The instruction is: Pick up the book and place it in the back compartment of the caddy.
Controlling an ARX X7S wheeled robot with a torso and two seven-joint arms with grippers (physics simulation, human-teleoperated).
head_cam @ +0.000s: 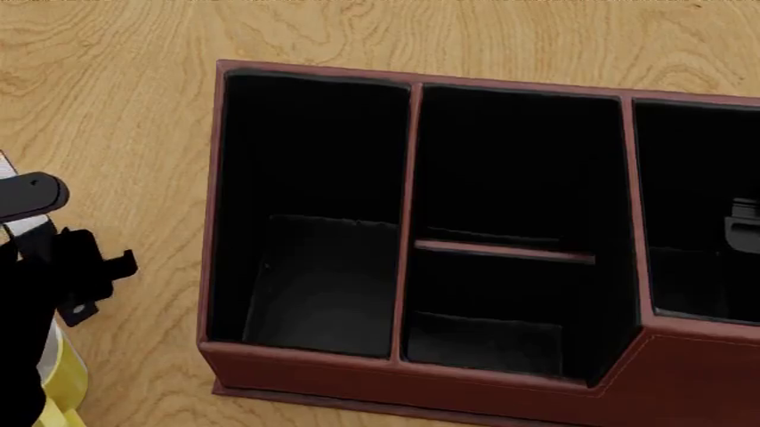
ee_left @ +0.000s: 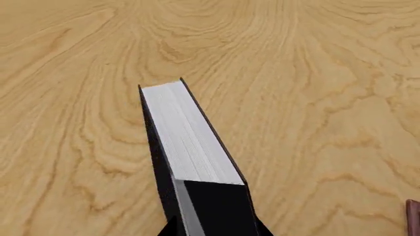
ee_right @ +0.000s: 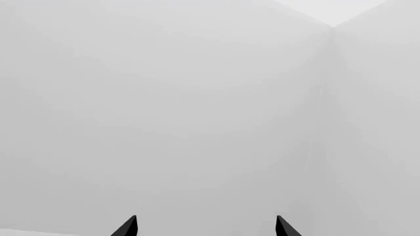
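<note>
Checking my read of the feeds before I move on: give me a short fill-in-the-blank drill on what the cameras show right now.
1. In the left wrist view, the left gripper holds a black-covered ____ above the wooden table.
2. The dark red caddy is split into ____ cells.
3. A low red cross divider splits the ____ section of the caddy in two.
4. The right gripper, facing a blank pale wall, has its jaws ____.

Missing words: book; four; middle; open
</note>
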